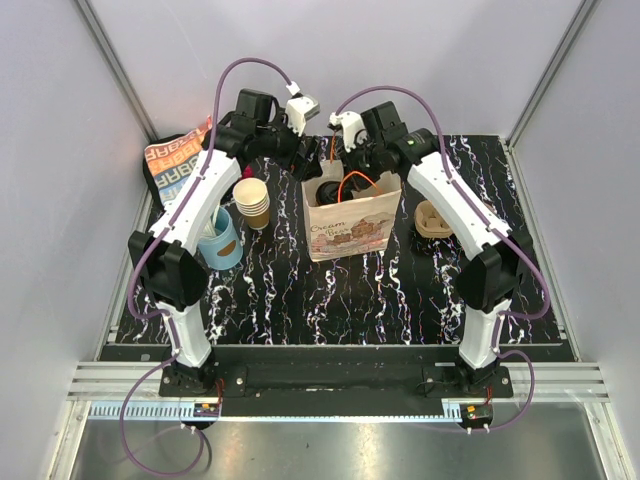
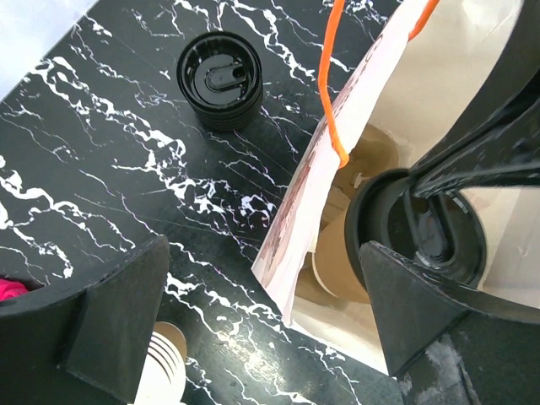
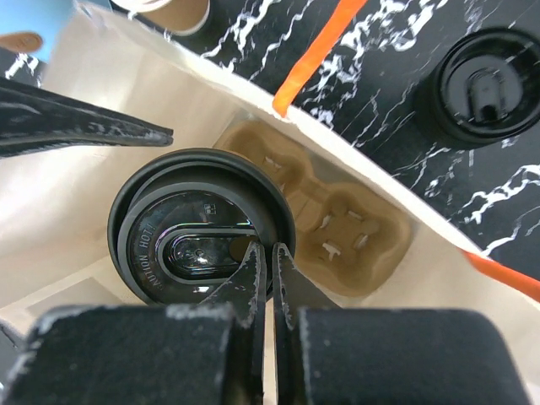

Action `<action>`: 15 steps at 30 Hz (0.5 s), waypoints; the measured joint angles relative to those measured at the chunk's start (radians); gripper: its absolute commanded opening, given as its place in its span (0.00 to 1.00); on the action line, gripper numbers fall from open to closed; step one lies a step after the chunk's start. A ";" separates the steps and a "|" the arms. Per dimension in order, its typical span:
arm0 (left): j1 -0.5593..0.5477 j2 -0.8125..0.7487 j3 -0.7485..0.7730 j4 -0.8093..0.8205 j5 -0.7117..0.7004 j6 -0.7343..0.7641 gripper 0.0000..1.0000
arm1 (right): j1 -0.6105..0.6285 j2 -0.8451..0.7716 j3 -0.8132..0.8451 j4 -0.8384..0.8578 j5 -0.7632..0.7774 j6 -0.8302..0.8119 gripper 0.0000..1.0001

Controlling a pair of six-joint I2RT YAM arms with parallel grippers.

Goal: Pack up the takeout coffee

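Observation:
One takeout coffee [image 3: 198, 228], black-lidded, hangs inside the white paper bag [image 1: 352, 228] over a kraft cup tray [image 3: 346, 228] on the bag's floor. My right gripper [image 3: 263, 249] is down in the bag, shut, its thin tips pinching the lid's right rim. A second takeout coffee [image 2: 219, 76] stands on the marble table behind the bag, also in the right wrist view [image 3: 485, 84]. My left gripper [image 2: 270, 312] is wide open, straddling the bag's left wall near its orange handle [image 2: 333, 101], with nothing held.
A stack of lidless paper cups [image 1: 252, 200] and a blue cup [image 1: 220, 240] stand left of the bag. Another cup tray [image 1: 432, 218] lies to its right. A patterned packet [image 1: 175, 160] leans at the back left. Grey walls enclose the table.

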 measured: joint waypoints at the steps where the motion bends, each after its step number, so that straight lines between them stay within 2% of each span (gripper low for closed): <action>1: 0.000 0.000 -0.005 0.003 0.000 -0.001 0.99 | 0.002 0.000 -0.013 0.006 0.000 0.000 0.00; 15: 0.000 0.029 -0.010 0.033 -0.077 -0.071 0.99 | 0.009 0.000 -0.117 0.057 0.000 -0.002 0.00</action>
